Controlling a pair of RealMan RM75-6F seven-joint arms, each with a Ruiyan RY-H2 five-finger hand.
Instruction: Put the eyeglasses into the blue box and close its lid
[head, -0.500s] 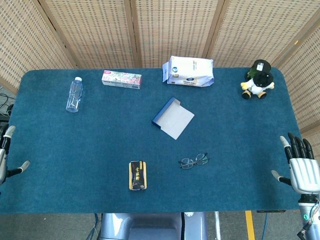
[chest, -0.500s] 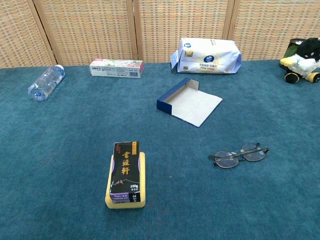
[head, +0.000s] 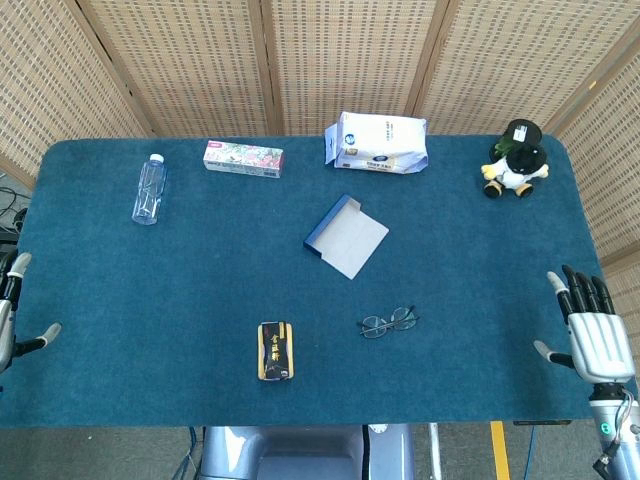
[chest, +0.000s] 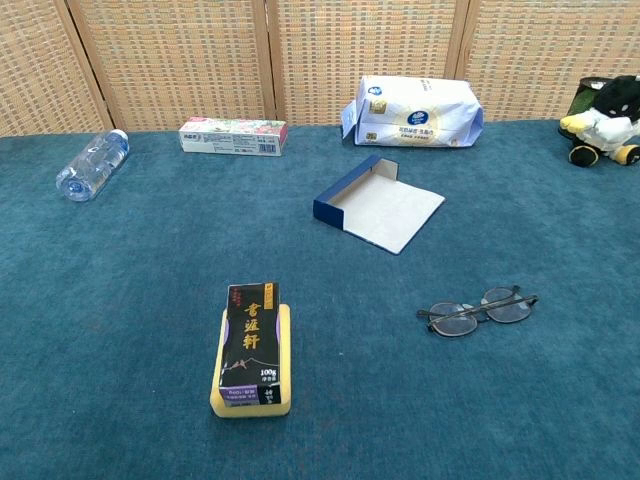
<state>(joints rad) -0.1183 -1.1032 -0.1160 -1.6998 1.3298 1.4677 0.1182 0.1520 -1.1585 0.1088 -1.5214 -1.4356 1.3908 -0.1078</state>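
The eyeglasses (head: 389, 322) (chest: 477, 311) lie folded shut on the blue cloth, right of centre near the front. The blue box (head: 345, 235) (chest: 378, 204) sits further back at centre with its white lid laid flat open to the right. My right hand (head: 590, 332) hovers at the table's right edge, fingers spread and empty, well to the right of the glasses. My left hand (head: 12, 310) shows partly at the left edge, fingers apart, holding nothing. The chest view shows neither hand.
A black carton on a yellow sponge (head: 274, 350) (chest: 250, 347) stands front centre. Along the back lie a water bottle (head: 148, 188), a toothpaste box (head: 243, 158), a tissue pack (head: 378, 142) and a plush toy (head: 516, 158).
My right hand has shifted slightly left. Nothing on the table has moved.
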